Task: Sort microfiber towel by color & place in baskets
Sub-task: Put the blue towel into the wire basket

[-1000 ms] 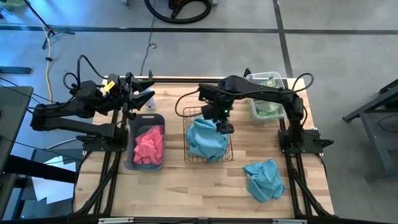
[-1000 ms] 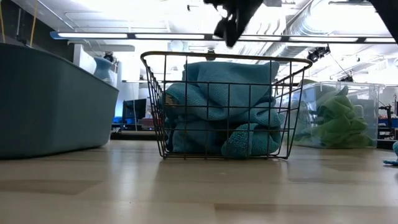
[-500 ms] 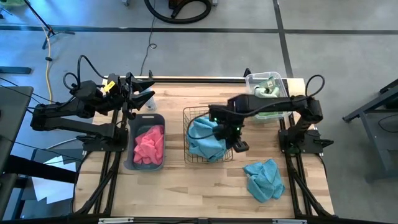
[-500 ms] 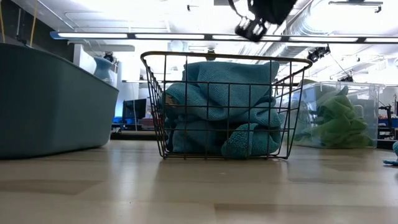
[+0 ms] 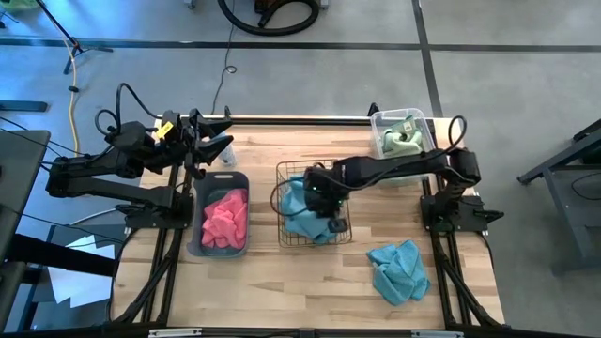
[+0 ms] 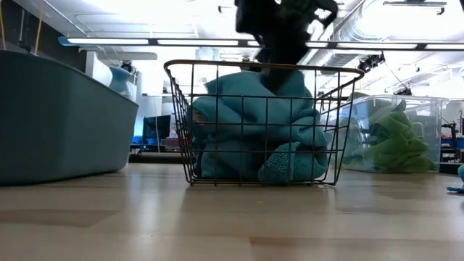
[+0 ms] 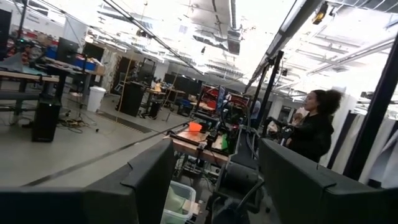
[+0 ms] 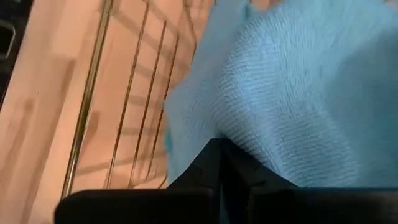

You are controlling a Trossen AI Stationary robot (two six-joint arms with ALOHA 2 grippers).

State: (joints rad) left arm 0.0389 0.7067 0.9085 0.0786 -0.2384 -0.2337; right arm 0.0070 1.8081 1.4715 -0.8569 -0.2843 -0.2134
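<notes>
The wire basket (image 5: 315, 205) is sitting at the middle of the table (image 5: 272, 282) and serves as the landmark here. The right gripper (image 5: 328, 200) is reaching down into the basket, its fingers pressed together against the teal towels (image 6: 254, 134) heaped inside. In the right wrist view the fingertips (image 8: 221, 165) are meeting at the blue pile, with the basket's copper wires just beside them; whether any cloth is pinched between them cannot be told.

To the left of the basket, the grey tub (image 5: 200, 211) is holding the pink towels (image 5: 225, 218). Behind the basket and to its right, the clear bin (image 5: 419, 122) is holding the green towels (image 5: 402, 134). In front of the basket and to its right, one loose teal towel (image 5: 398, 269) is lying crumpled on bare wood, well apart from the arm.

The left gripper (image 5: 221, 143) is waiting behind the tub with its jaws spread, holding nothing.

Judging by this, the sorting is nearly finished, and the step in hand looks like tamping or settling the teal pile. The next move probably calls for lifting the right gripper clear of the wires, spreading the jaws, and swinging toward the loose towel to bring it into the basket.
</notes>
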